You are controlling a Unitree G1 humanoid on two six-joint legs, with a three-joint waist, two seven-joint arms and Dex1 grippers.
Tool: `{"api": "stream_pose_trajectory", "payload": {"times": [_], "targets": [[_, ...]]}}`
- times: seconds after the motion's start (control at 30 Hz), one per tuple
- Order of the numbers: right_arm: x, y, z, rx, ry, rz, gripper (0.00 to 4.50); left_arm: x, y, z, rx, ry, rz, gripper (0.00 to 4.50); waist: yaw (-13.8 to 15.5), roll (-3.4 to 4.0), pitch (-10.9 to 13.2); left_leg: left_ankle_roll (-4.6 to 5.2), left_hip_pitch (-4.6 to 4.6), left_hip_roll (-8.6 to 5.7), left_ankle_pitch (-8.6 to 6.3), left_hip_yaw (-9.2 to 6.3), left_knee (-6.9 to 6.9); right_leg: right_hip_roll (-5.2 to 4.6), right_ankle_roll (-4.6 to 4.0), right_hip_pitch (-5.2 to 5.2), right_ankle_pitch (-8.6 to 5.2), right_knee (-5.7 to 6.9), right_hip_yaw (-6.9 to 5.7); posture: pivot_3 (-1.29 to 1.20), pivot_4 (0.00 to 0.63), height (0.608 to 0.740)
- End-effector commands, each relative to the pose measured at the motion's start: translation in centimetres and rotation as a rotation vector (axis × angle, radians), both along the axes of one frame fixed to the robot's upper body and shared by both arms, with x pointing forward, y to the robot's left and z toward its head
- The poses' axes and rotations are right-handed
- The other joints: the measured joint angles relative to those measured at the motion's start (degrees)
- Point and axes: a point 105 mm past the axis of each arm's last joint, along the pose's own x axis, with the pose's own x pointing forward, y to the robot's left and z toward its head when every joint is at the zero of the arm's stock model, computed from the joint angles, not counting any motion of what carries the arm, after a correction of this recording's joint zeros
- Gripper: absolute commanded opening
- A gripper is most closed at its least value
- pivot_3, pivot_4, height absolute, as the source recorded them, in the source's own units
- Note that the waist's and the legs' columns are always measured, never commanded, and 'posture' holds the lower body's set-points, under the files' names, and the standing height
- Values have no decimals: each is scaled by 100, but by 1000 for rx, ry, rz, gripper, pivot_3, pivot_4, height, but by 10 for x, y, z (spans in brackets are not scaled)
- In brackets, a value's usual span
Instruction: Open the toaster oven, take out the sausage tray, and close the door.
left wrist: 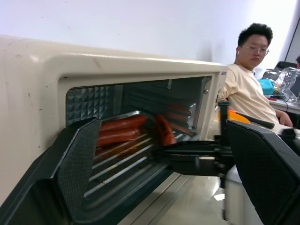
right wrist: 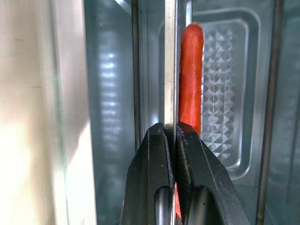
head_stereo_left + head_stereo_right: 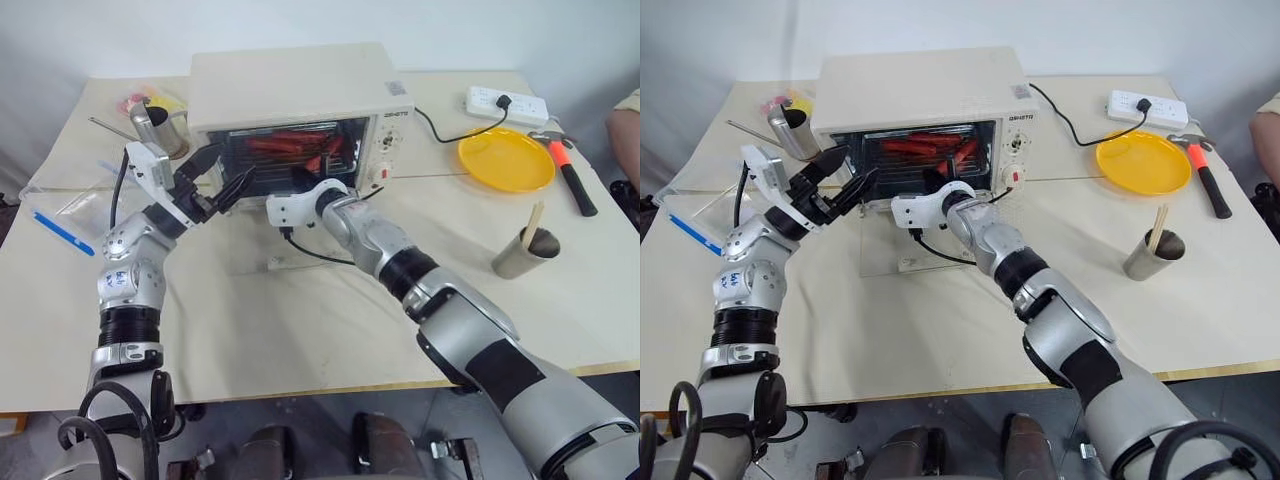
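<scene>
I see the cream-white boxy toaster oven point(image 3: 300, 85) on a pale wooden table point(image 3: 300, 330) against a white wall; my right gripper point(image 2: 174, 133) pinches the shiny metal sausage tray point(image 1: 126, 154) rim inside, left gripper point(image 3: 222, 172) spread wide beside.

Tabletop point(image 3: 300, 330) cream. Right side: round yellow plate point(image 3: 506, 160), white power strip point(image 3: 506, 103) behind it with a black plug in, red-and-black hammer point(image 3: 570, 172) just beside the plate, metal cup point(image 3: 522, 252) holding wooden sticks nearer the front. Left side: metal cup point(image 3: 160, 128), clear plastic bag with a blue sealing strip. Person in a cream T-shirt point(image 1: 246, 89) seated at the right edge.
</scene>
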Motion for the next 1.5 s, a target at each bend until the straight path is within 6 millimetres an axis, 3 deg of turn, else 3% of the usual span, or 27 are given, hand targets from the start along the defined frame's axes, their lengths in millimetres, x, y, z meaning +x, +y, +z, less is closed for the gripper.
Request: {"api": "stream_pose_trajectory", "payload": {"times": [0.03,0.5,1.5], "targets": [[-23,16,45,57,-138,98,16,0,11,15,-5,-46,40,4500,5,0,0,0,0,-1,0,0,0,0,0,0,0,0,0,0,150,740],[-59,-7,39,65,-207,180,16,-2,15,13,4,-34,34,4500,45,-1,0,0,-4,-8,0,1,1,0,0,-2,0,-1,-3,0,150,740],[-105,-31,25,47,-189,315,16,-12,29,16,12,-15,43,4500,85,-7,-3,0,3,-3,0,23,30,5,0,4,0,0,5,0,150,740]]}}
